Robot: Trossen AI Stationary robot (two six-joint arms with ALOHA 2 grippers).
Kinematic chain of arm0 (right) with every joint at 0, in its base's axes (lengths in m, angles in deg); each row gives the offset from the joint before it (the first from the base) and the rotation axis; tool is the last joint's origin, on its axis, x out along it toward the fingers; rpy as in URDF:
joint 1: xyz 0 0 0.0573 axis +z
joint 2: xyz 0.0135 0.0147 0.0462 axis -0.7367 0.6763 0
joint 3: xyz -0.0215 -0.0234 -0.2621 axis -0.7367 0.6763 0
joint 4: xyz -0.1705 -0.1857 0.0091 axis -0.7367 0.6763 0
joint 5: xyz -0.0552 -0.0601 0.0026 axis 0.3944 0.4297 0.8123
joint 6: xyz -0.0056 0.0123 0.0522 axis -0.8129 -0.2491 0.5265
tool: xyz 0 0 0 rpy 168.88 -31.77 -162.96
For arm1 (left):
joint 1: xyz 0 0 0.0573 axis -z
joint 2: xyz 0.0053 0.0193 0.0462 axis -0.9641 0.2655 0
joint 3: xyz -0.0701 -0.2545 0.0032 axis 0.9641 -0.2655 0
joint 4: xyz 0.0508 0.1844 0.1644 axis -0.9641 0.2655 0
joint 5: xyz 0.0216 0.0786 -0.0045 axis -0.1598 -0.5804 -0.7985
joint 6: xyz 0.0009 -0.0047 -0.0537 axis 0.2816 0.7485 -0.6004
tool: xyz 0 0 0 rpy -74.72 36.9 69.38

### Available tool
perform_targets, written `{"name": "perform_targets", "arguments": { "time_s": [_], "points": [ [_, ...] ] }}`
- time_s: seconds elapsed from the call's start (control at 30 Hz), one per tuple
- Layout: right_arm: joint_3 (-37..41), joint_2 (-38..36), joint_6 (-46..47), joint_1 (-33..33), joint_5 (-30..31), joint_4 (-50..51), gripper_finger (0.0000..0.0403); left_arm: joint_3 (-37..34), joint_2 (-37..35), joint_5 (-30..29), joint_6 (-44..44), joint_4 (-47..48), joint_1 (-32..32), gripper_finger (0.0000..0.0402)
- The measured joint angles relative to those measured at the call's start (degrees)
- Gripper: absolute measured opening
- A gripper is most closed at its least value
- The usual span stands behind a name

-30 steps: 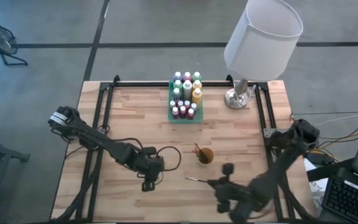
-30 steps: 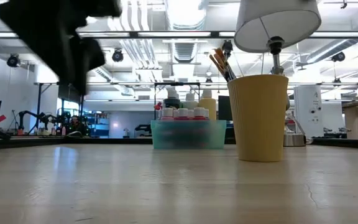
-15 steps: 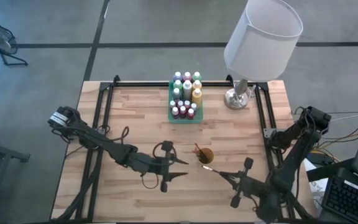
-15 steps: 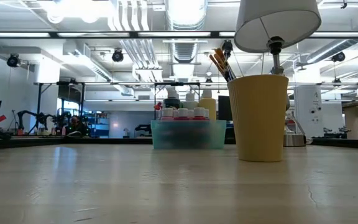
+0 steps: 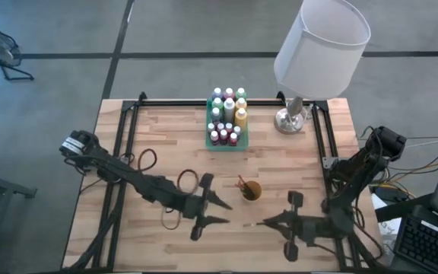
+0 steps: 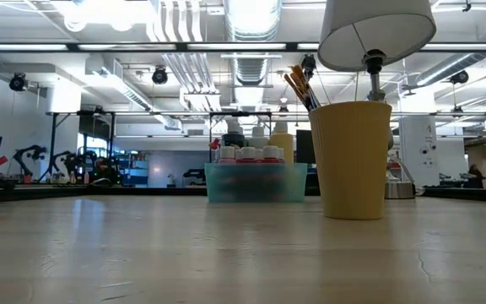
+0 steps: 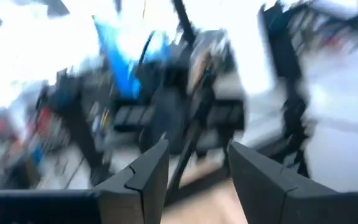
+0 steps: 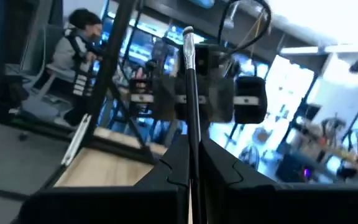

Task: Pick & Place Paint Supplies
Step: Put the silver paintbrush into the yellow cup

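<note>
Dark-handled paintbrush (image 8: 190, 93) is what your right gripper (image 8: 191, 163) has pinched between closed fingers; the right wrist view shows its thin shaft with a metal ferrule. No writing is readable anywhere. From above you see that gripper near the table's (image 5: 158, 129) front edge, facing the left gripper (image 5: 217, 212), whose fingers stand apart, empty. More brushes (image 6: 300, 86) stand in the yellow cup (image 6: 351, 159); paint bottles (image 5: 227, 114) fill the green tray (image 5: 208, 142) beside the lamp (image 5: 322, 46).

Bare table (image 5: 158, 144) lies left of the tray (image 5: 226, 144); the lamp (image 5: 322, 42) overhangs, seemingly, the far-right corner.
</note>
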Motion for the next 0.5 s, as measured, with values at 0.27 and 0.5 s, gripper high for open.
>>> {"name": "perform_targets", "arguments": {
  "time_s": [0.27,0.5],
  "points": [
    [-1.2,0.2,-7.0,-8.5,-11.4,-1.9,0.0011,1.9,0.0,4.9,7.9,-8.6,-0.2,0.0172],
    [-3.0,0.2,-9.7,-11.9,-17.5,-1.9,0.0011,3.8,0.0,6.9,12.0,-8.8,-0.2,0.0172]
  ]
}}
